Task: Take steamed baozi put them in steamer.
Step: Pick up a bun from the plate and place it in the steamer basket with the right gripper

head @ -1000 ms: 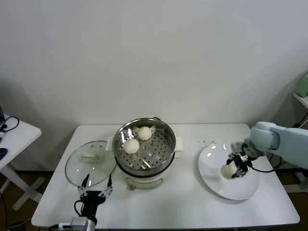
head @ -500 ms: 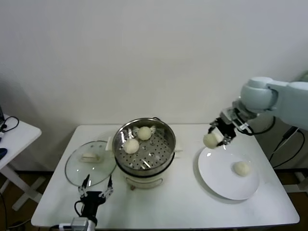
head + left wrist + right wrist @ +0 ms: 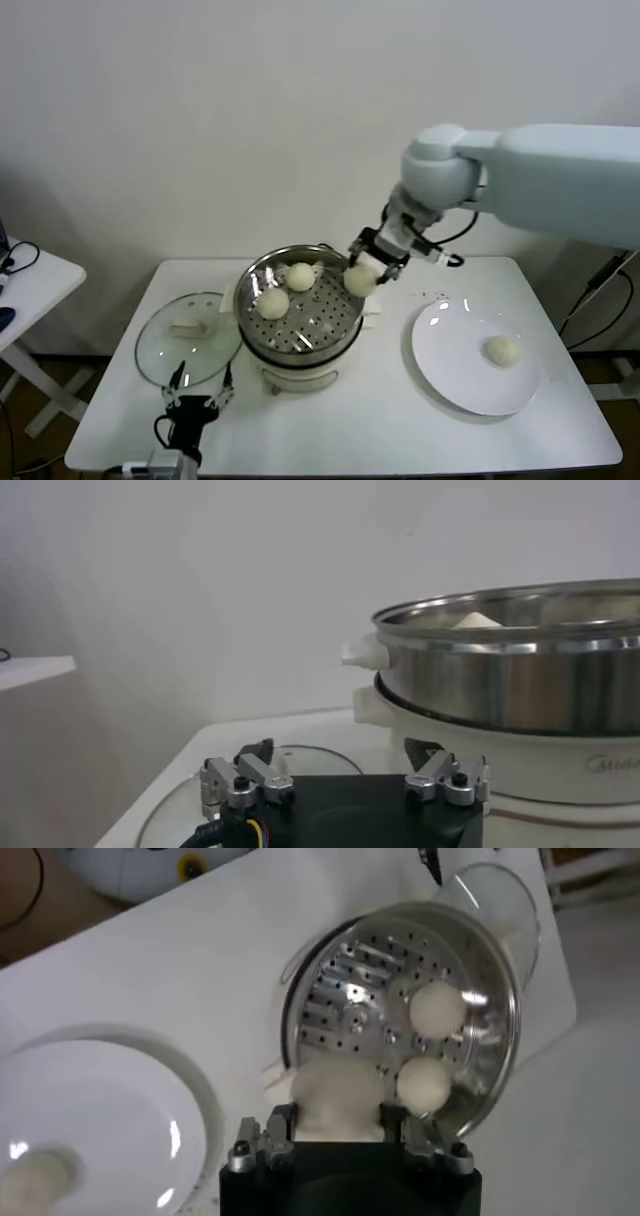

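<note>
Polished stainless-steel steamer (image 3: pixel 300 300) with perforated tray; matt, smooth dough baozi (image 3: pixel 272 302); glossy white plate (image 3: pixel 452 375), probably ceramic; clear glass lid (image 3: pixel 188 335).

Count: four baozi, one steamer, one plate, one glass lid, two grippers.

Two baozi (image 3: pixel 273 302) (image 3: pixel 300 276) sit on the perforated tray of the single steamer (image 3: pixel 345 330), a third baozi (image 3: pixel 359 281) is in the right gripper (image 3: pixel 365 268) over the steamer's rim, and a fourth baozi (image 3: pixel 502 349) lies on the one white plate (image 3: pixel 450 375). One glass lid (image 3: pixel 160 350) rests on the one white desk (image 3: pixel 400 435), near the left gripper (image 3: pixel 200 383).
</note>
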Controlling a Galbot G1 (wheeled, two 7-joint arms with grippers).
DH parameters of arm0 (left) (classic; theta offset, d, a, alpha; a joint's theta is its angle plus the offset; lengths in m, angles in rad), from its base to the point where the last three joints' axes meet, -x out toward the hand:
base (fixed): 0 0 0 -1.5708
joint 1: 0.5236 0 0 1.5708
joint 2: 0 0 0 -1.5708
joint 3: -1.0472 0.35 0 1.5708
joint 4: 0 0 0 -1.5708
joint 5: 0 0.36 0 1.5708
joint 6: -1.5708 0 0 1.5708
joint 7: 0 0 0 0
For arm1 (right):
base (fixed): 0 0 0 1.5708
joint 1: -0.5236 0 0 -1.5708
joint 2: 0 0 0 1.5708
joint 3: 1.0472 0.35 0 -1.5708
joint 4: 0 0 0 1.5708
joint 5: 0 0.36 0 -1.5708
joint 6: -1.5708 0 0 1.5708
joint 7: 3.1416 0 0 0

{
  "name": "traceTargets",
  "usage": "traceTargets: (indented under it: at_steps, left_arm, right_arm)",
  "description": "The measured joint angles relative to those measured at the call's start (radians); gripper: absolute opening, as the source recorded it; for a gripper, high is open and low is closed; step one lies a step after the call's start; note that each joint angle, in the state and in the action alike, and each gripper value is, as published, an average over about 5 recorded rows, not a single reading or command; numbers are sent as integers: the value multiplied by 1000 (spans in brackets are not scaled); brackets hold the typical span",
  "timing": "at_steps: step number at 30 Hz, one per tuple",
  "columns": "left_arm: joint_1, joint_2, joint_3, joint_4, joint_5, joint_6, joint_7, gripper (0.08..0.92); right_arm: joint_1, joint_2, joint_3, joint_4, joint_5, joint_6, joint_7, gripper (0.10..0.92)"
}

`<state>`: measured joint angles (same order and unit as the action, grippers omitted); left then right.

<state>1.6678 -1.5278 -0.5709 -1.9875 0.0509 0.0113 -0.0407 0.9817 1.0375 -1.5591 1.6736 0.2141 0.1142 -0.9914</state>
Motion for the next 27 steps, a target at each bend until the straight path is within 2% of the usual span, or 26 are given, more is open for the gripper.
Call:
traceTargets:
  at_steps: [14,27]
  left_arm:
    - [-3,-8,-10,0,-1,1,1,823]
    - [-3,-9,-15,-1,-3,1,1,823]
  right_arm:
    - [-169,234,27,-94,-142,47,17,570]
    - [-271,312,30,-193,-204,71,23,575]
